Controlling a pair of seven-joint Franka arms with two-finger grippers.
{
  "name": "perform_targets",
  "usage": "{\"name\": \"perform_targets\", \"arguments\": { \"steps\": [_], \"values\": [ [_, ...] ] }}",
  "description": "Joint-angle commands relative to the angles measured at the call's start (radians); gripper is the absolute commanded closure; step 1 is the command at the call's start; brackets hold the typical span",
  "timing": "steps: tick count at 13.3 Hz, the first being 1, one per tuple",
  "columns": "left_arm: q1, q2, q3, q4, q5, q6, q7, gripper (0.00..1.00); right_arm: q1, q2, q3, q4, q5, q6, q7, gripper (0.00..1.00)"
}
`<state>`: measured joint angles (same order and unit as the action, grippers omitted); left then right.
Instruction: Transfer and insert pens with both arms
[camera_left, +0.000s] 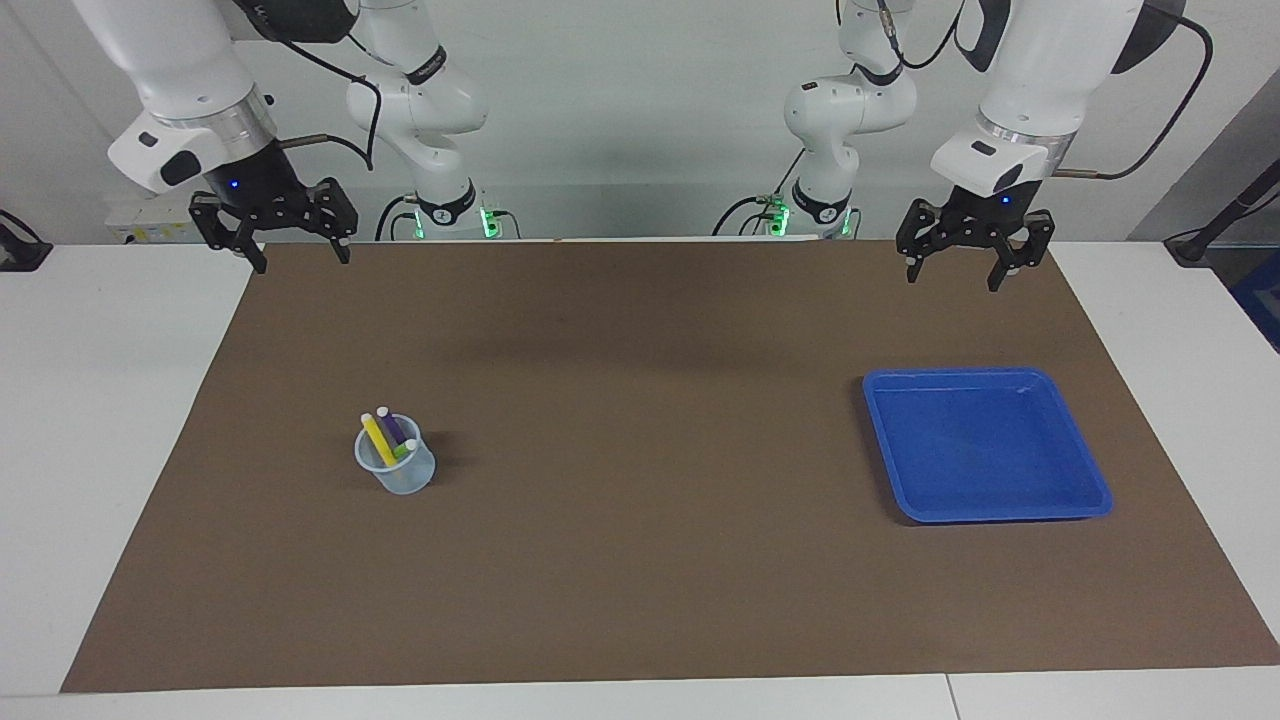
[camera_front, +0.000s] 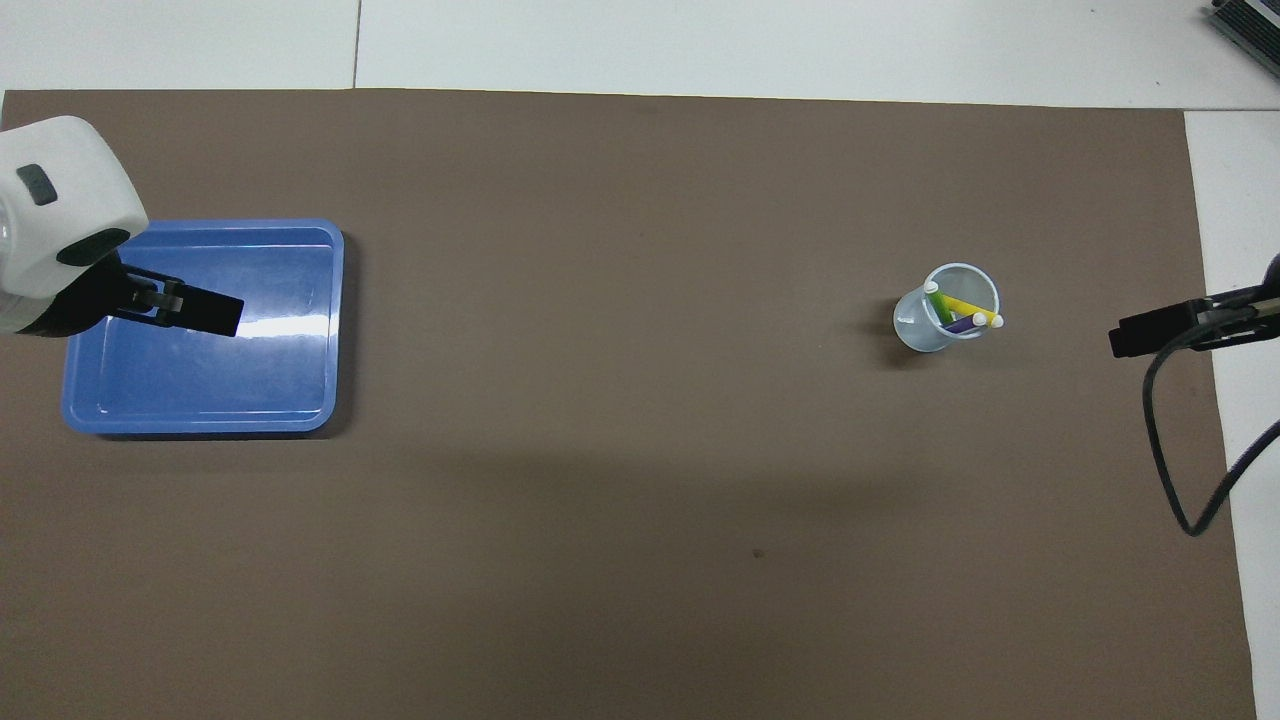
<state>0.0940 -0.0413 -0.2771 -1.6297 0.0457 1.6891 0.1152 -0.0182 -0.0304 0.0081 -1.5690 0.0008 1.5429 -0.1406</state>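
Pens (camera_left: 387, 434) stand together in a small clear cup (camera_left: 396, 466) on the brown mat (camera_left: 640, 560), toward the right arm's end of the table: the yellow pen (camera_left: 377, 438), the purple pen (camera_left: 391, 427) and the green pen (camera_left: 404, 449), each showing a pale tip above the rim. From above, the same three lean against the cup's (camera_front: 944, 308) wall, the yellow one (camera_front: 968, 310) reaching over the edge.

At the left arm's end of the mat lies a blue tray (camera_left: 1090, 480), shallow and bare, well apart from the cup. Both sit about midway across the mat's depth.

Neither arm touches anything. The right gripper (camera_left: 297, 256) hangs in the air over the mat at its own end, its two fingers spread apart and pointing down, nothing between them. The left gripper (camera_left: 953, 275) hangs likewise over the mat at its own end, above and clear of the tray, its fingers also spread wide and empty. In the overhead view the left gripper (camera_front: 175, 305) covers part of the tray (camera_front: 300, 235), though the facing view shows it raised well off it; the right gripper (camera_front: 1160, 328) shows at the mat's edge with its black cable looping below.

Two smaller white arms (camera_left: 430, 120) with green lights stand at the wall between the big ones.
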Motion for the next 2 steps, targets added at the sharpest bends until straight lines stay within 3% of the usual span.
{"name": "perform_targets", "arguments": {
  "steps": [1,2],
  "values": [
    [-0.007,-0.023,0.006,-0.018,-0.012,-0.005,-0.002,0.00,-0.006,-0.010,0.003,-0.017,0.022,0.026,-0.004,0.00],
    [-0.008,-0.023,0.006,-0.018,-0.012,-0.005,-0.002,0.00,-0.006,-0.010,0.003,-0.017,0.022,0.026,-0.004,0.00]
  ]
}}
